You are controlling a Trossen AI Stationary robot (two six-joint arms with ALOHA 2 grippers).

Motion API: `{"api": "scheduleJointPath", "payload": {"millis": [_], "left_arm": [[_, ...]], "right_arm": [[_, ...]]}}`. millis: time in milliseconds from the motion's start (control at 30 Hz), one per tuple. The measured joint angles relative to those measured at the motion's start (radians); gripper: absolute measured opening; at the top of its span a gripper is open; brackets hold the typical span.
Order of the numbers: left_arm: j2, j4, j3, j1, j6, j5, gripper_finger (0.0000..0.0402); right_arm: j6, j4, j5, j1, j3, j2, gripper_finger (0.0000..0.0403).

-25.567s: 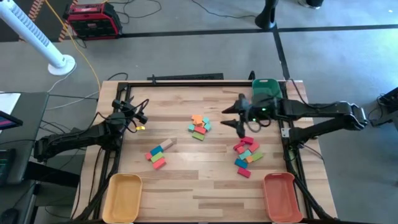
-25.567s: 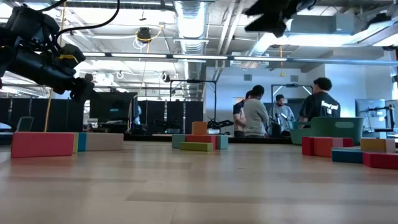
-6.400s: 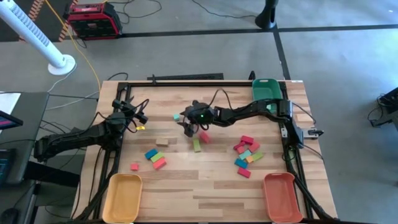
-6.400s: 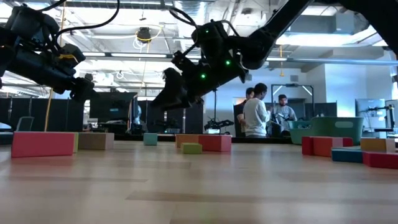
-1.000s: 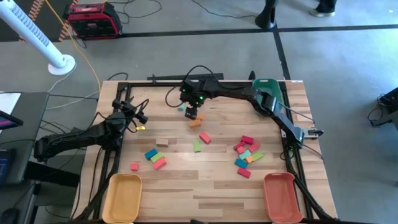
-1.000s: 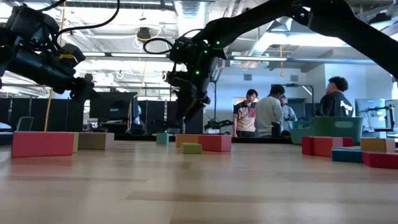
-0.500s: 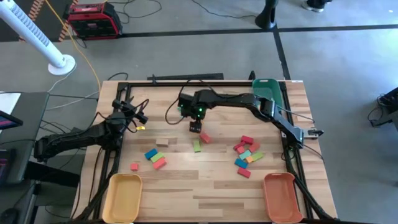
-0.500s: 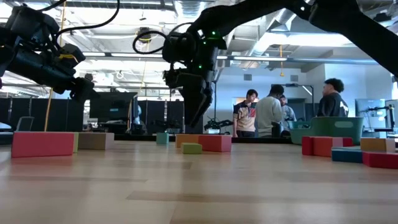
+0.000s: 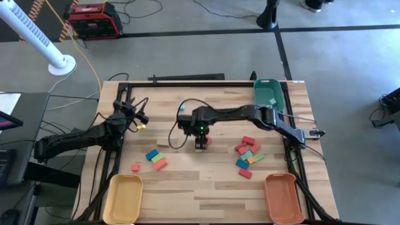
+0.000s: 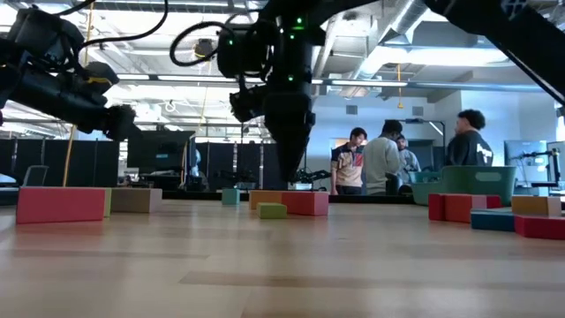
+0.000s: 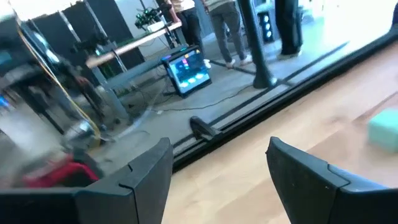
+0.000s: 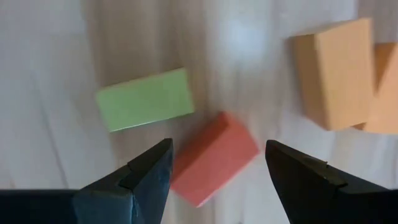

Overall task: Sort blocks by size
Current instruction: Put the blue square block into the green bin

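Note:
My right gripper (image 9: pixel 200 144) hangs open and pointing down over the table's middle. In the right wrist view its fingers stand on either side of a red block (image 12: pixel 214 155) lying flat below, without touching it. Next to that lie a green block (image 12: pixel 144 99) and an orange block (image 12: pixel 336 73). More blocks lie at the near left (image 9: pixel 156 159) and in a cluster at the right (image 9: pixel 247 154). My left gripper (image 9: pixel 141 119) waits open at the left edge, nothing between its fingers (image 11: pixel 149 174); a teal block (image 11: pixel 385 130) shows beyond it.
A green tray (image 9: pixel 267 94) stands at the far right corner, a yellow tray (image 9: pixel 123 197) at the near left and an orange tray (image 9: pixel 280 197) at the near right. A black frame (image 9: pixel 187 79) runs along the table's far edge. People stand in the room behind.
My right gripper has travelled from the far middle of the table toward the near edge, past the orange block, and now hangs over the red and green blocks. It has stayed open. Several blocks have moved.

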Motion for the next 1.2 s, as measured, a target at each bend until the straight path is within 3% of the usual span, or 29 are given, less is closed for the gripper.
{"api": "scheduleJointPath", "payload": {"millis": [233,433,633,767,967,1200], "left_arm": [[0.000,0.017,0.000,0.000,-0.331,0.107,0.0247],[0.001,0.185,0.009,-0.001,-0.138,0.323,0.0247],[0.001,0.271,0.013,-0.022,-0.136,0.548,0.0247],[0.001,0.308,0.014,-0.020,-0.180,0.534,0.0247],[0.002,0.394,0.015,-0.019,-0.090,0.719,0.0247],[0.002,0.479,0.018,-0.019,-0.084,0.747,0.0247]], "right_arm": [[0.040,-0.024,0.011,0.068,0.000,0.000,0.0282],[0.090,-0.054,0.032,0.110,0.000,-0.033,0.0282],[0.167,-0.071,0.136,0.158,0.000,-0.118,0.0282],[0.224,-0.086,0.191,0.194,0.000,-0.183,0.0282],[0.326,-0.159,0.270,0.249,0.000,-0.261,0.0282],[0.461,-0.260,0.376,0.319,0.000,-0.323,0.0282]]}}
